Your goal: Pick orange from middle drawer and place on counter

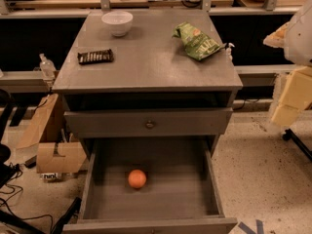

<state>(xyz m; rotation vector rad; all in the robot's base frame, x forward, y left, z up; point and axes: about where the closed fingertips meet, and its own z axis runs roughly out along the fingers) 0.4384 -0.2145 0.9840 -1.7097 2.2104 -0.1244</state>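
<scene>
The orange [137, 178] lies on the floor of the open middle drawer [151, 199], left of centre and clear of the walls. The drawer is pulled far out at the bottom of the view. The counter [146, 65] is the grey top of the cabinet above it. My gripper [291, 97] hangs at the right edge of the view, pale and close to the camera. It is beside the cabinet above counter height, well right of and above the orange, and it holds nothing that shows.
On the counter stand a white bowl [117, 22] at the back left, a dark snack bar [95, 56] at the left and a green chip bag [197, 41] at the back right. A shut drawer front with a knob [150, 124] sits above the open drawer. Cardboard boxes [53, 145] and cables lie on the floor at left.
</scene>
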